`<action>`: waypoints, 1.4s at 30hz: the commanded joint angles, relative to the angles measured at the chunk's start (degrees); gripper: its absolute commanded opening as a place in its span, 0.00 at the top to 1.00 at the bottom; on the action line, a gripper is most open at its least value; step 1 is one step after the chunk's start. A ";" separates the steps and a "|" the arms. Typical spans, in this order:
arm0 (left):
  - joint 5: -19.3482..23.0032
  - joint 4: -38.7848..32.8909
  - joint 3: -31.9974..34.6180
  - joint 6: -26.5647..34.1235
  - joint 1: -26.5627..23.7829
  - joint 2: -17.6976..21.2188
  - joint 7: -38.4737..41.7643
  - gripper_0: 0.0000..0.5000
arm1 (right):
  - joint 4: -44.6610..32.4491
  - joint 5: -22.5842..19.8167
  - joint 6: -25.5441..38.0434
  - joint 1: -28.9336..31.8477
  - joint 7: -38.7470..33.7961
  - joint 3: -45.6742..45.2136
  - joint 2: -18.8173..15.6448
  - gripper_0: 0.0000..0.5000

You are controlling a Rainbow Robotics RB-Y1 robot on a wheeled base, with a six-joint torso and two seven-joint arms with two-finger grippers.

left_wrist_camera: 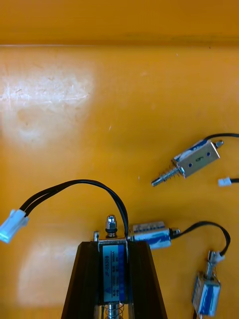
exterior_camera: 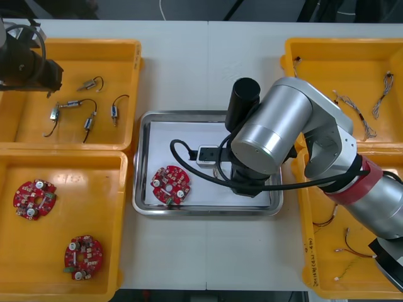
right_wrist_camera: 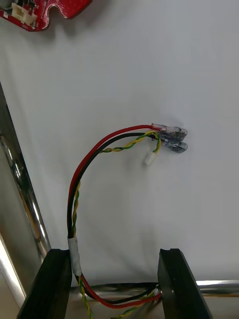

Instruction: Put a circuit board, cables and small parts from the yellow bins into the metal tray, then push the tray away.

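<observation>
Left gripper (left_wrist_camera: 113, 247) holds small metal part (left_wrist_camera: 111, 233) (label (left_wrist_camera: 109, 271) reads JF-0530B).

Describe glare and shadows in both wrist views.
Left wrist view: white glare on the yellow bin's floor beyond the left tool, shut on a small metal part. Right wrist view: bright streaks on the metal tray's rim; the red, black and yellow cable casts a faint shadow before the open right tool.

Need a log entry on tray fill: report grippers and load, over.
Left gripper shut on small metal part over far left yellow bin. Right gripper open over metal tray; red and yellow cable down, circuit board in. No obstruction seen.
</observation>
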 commanded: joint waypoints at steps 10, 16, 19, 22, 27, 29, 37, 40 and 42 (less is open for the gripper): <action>-3.04 -16.27 4.48 12.69 2.91 2.88 -0.34 1.00 | -2.10 1.66 1.81 -2.83 -1.97 -2.26 3.69 0.00; -3.48 -21.72 4.92 17.26 4.22 2.79 1.24 1.00 | -2.10 3.24 1.90 -2.83 -2.06 -2.26 4.40 0.52; -3.31 -24.10 4.92 18.49 5.10 2.88 1.94 1.00 | -2.01 2.98 1.81 -2.83 -1.79 -2.17 4.40 1.00; -3.31 -26.56 5.01 19.63 5.98 2.62 2.82 1.00 | -2.10 2.45 1.90 -2.83 -1.79 -2.26 4.48 1.00; -3.39 -30.60 5.18 22.01 7.21 1.83 5.11 1.00 | -2.01 2.45 1.90 -2.83 -1.79 -2.26 4.57 1.00; -3.31 -32.71 5.18 22.62 7.74 1.12 7.13 1.00 | -2.10 2.45 1.81 -2.83 -1.71 -2.26 4.57 1.00; -3.31 -37.81 5.09 26.14 8.80 -0.99 9.85 1.00 | -2.10 2.98 1.90 -2.83 -1.71 -2.26 4.57 1.00; -3.22 -39.56 5.09 26.84 9.32 -1.78 10.82 1.00 | -2.01 2.98 1.90 -2.83 -1.71 -2.26 4.57 1.00; -3.22 -40.71 5.09 27.10 9.67 -2.48 12.31 1.00 | -2.10 3.07 1.99 -2.83 -1.71 -2.26 4.57 1.00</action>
